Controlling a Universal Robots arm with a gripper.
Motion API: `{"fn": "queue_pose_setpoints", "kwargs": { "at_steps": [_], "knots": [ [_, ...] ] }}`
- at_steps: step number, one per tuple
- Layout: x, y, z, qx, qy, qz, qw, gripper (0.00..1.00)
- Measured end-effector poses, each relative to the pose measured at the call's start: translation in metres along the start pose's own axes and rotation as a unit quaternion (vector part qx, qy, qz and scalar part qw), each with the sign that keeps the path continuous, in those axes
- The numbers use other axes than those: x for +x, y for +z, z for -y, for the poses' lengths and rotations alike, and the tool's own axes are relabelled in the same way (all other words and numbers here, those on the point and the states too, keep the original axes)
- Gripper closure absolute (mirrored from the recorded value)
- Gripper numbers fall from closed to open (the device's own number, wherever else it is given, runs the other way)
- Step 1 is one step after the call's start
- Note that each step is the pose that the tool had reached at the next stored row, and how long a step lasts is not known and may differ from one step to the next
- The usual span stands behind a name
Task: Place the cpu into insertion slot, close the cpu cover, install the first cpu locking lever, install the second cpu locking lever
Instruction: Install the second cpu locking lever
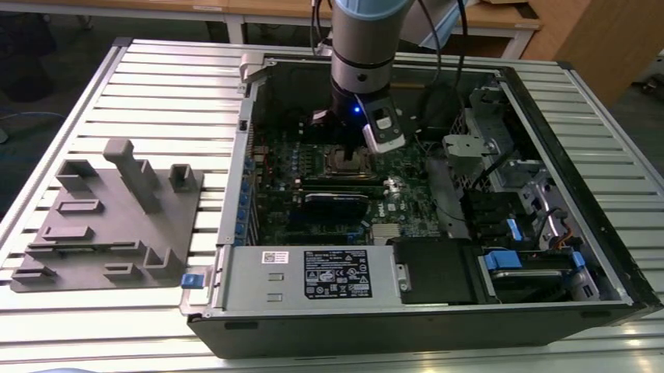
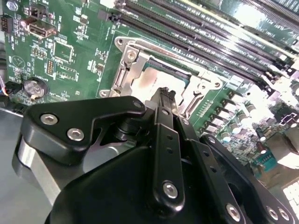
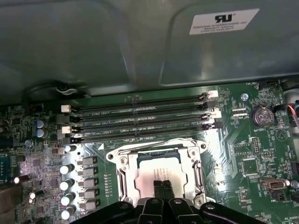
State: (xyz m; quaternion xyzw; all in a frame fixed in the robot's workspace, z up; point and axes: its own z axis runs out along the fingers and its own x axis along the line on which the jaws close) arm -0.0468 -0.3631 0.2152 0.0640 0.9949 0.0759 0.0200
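Gripper (image 3: 162, 186) directly over cpu (image 3: 156, 175) in slot (image 3: 122, 173), fingers pinched together at chip's face, holding nothing. Cover (image 2: 122, 77) down around chip.

A white sticker (image 3: 224, 21) on the case wall (image 3: 117, 42) and a black label (image 1: 337, 274) on the power supply (image 1: 249, 284), at six o'clock from the motherboard (image 1: 311, 167) in the exterior view, carry print too fine to read.

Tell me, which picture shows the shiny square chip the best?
The first wrist view: the cpu faces the camera, sitting in the insertion slot with the gripper at its near edge. In the second wrist view the cpu is tilted and partly behind the gripper. In the exterior view it is just a tiny square.
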Motion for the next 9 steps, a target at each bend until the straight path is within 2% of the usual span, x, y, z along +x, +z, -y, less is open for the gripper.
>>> {"fn": "queue_pose_setpoints", "kwargs": {
  "at_steps": [9],
  "knots": [
    [0.0002, 0.0002, -0.0017, 0.0000, 0.000, -0.0001, 1.00000, 0.89]
  ]
}}
